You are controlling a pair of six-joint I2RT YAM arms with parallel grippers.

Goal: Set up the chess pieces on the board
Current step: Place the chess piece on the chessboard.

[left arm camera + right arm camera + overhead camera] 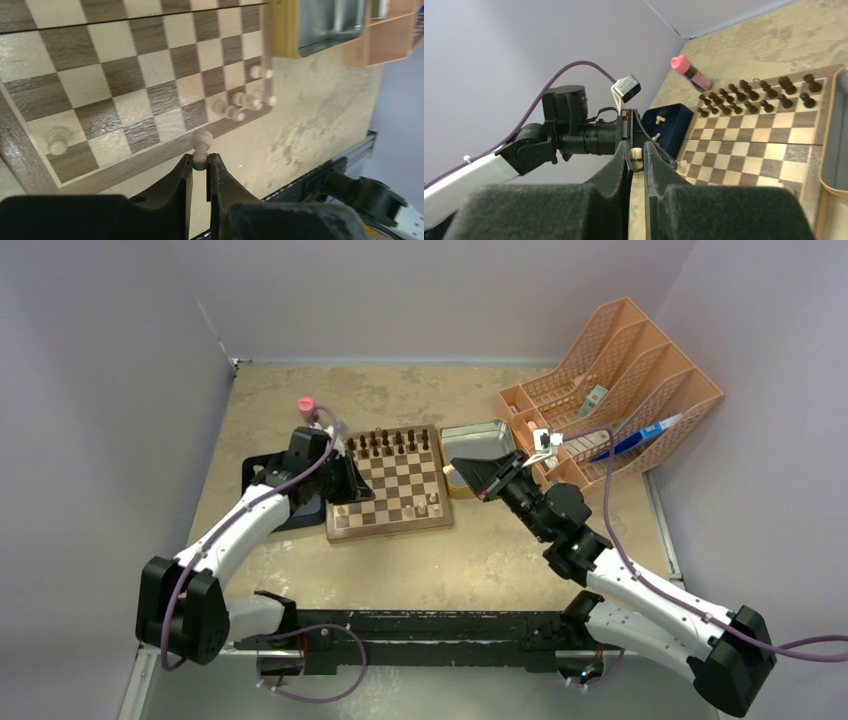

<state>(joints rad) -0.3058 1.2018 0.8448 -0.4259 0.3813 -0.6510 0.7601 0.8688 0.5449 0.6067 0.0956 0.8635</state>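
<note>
1. The left gripper pinches a small pale tan turned wooden pawn and holds it over the near border of the square wooden chessboard with dark and light checks
2. The right gripper is clamped tight with a second pale piece between its fingers, just right of the board by the rectangular metal tin
3. The dark brown pieces fill two rows at the board's far edge, and a few pale pieces stand at its near right corner

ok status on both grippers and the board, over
Left gripper shut on a pale pawn at the edge of the board. Right gripper shut on another pale piece. Dark pieces lined up on far rows. Nothing blocking.
</note>
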